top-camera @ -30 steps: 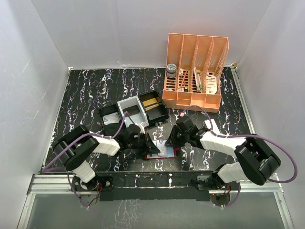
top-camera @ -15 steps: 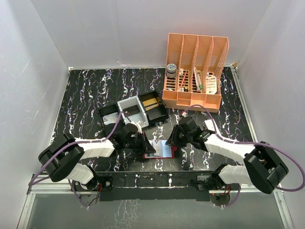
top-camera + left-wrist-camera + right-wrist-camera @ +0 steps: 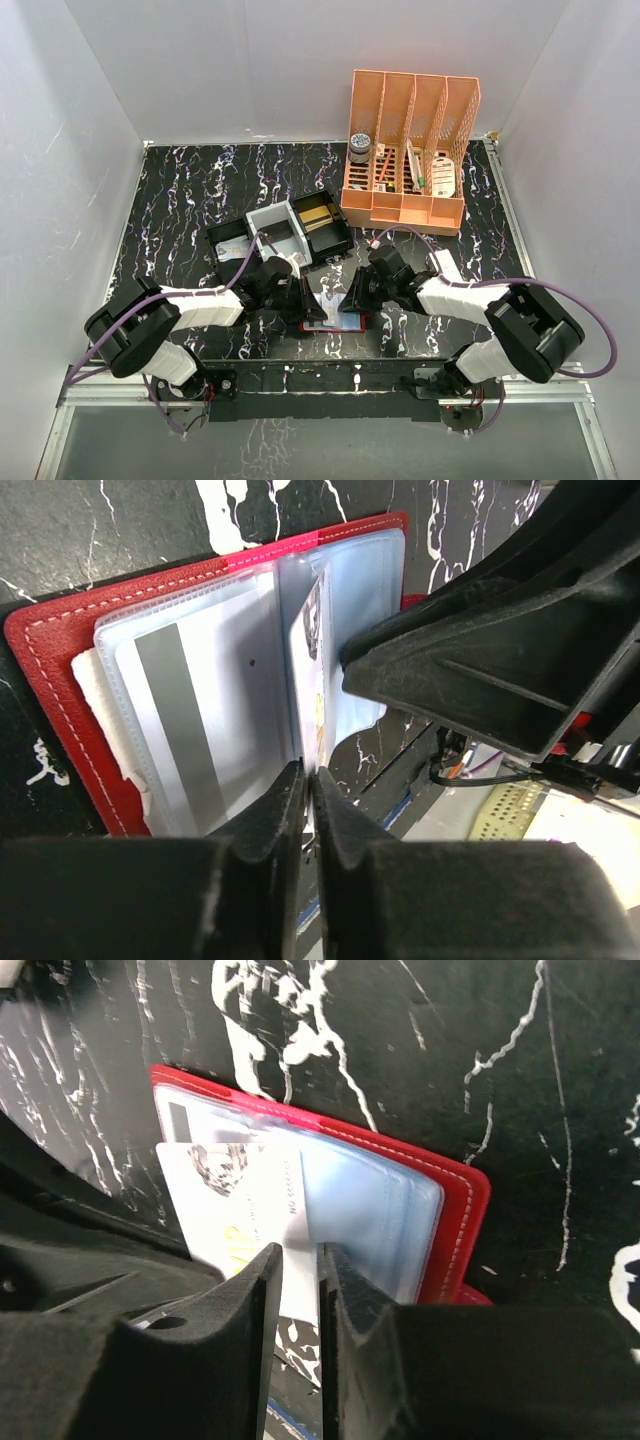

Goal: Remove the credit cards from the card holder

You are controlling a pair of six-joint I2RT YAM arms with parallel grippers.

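From above, we see a black marbled table [image 3: 180,200]. At the back right stands an orange rack [image 3: 410,100] with upright dividers. Its front pockets hold a round-lidded jar [image 3: 360,147] and some slim items too small for us to identify. Nearer the middle lies a black tray [image 3: 345,238] with a grey insert [image 3: 272,218] — a gold-coloured object [image 3: 318,214] sits in the tray's right compartment. The card holder [image 3: 340,322] lies open on the table just in front of the tray. The left gripper [image 3: 305,300] and the right gripper [image 3: 355,295] both reach down onto it from either side.

From the left wrist, we see the holder spread flat, red cover down and clear sleeves up. A striped card [image 3: 190,730], pale with a grey band, sits inside the flat left sleeve. One upright leaf [image 3: 305,680] stands on edge with a printed card [image 3: 314,620] in it. The left fingers are clenched on this leaf's near edge, and the right gripper's dark body sits just beside it.

From the right wrist, the printed card shows white with a portrait, lying over pale blue sleeves. The right fingers [image 3: 250,1290] stand slightly apart with the card's edge showing between them — we cannot tell whether they grasp it.

Compared with a second ago, the holder lies in much the same spot. The left arm's elbow has dropped toward the near left corner, and the right gripper sits a little further left.
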